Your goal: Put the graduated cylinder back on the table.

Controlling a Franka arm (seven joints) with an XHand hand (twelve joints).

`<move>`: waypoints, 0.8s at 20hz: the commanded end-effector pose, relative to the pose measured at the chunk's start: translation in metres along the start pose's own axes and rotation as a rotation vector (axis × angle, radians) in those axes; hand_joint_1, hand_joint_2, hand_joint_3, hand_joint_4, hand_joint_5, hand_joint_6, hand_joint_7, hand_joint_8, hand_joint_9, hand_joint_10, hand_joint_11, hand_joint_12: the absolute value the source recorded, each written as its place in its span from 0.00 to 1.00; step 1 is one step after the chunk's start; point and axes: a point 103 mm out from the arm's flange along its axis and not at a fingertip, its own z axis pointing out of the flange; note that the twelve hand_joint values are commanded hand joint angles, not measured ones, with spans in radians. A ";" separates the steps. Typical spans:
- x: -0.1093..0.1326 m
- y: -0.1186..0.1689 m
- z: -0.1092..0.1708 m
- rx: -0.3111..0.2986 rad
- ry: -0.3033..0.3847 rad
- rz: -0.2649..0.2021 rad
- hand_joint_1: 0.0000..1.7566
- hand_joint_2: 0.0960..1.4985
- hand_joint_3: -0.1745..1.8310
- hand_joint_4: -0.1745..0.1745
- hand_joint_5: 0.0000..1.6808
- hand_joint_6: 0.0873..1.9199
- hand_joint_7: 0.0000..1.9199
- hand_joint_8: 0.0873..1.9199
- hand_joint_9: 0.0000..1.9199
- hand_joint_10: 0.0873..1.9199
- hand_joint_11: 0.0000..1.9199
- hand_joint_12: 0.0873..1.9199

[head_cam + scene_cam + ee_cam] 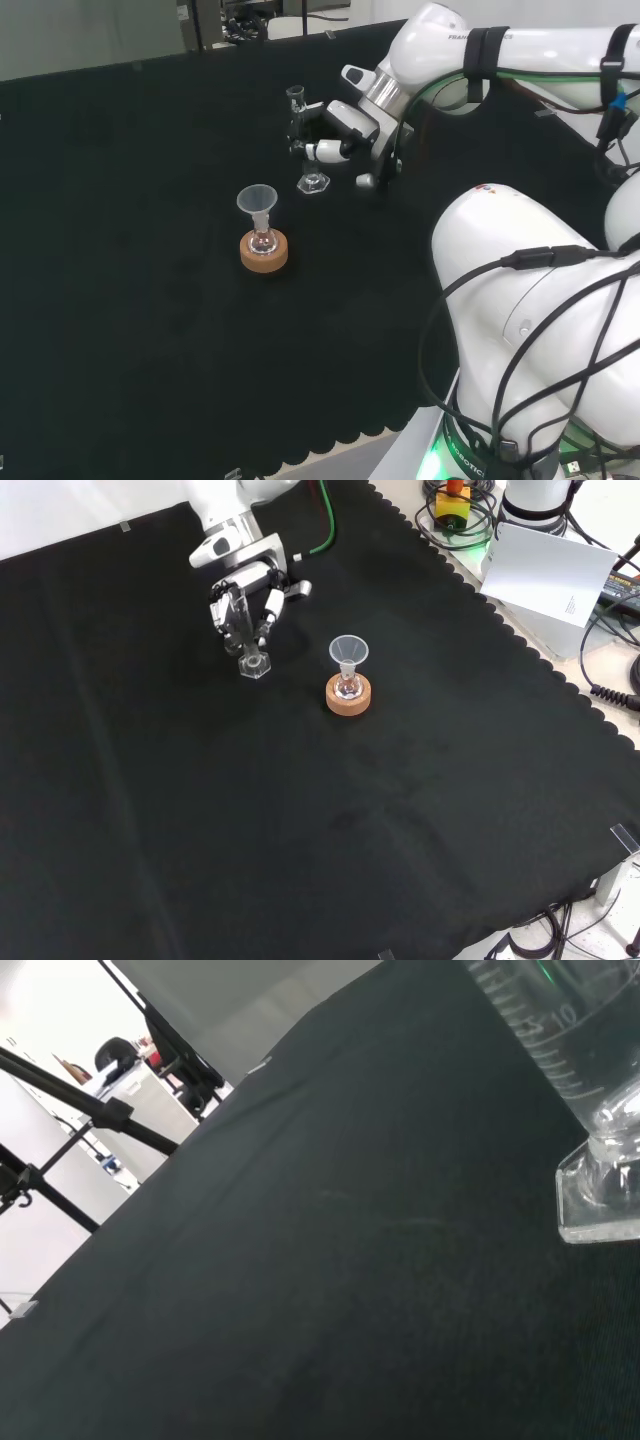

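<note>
- Black cloth covers the counter; office furniture stands in the room behind.
- Graduated cylinder is upright, long axis vertical, mouth up, its hexagonal base in the air above the cloth.
- Robot hand has its fingers curled round the cylinder's tube, above the base.
- Funnel sits in a small flask on a cork ring, near the cylinder but apart from it.

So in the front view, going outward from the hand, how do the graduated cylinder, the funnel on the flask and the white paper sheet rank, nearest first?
1. Graduated cylinder: held in the hand, foot above the cloth.
2. Funnel: to the right, on the flask in the cork ring.
3. White paper sheet: far right, off the cloth.
</note>
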 end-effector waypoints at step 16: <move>-0.019 0.019 0.029 -0.040 0.038 -0.027 0.63 0.77 0.09 0.17 0.52 0.59 0.58 0.17 0.72 0.00 0.62 0.38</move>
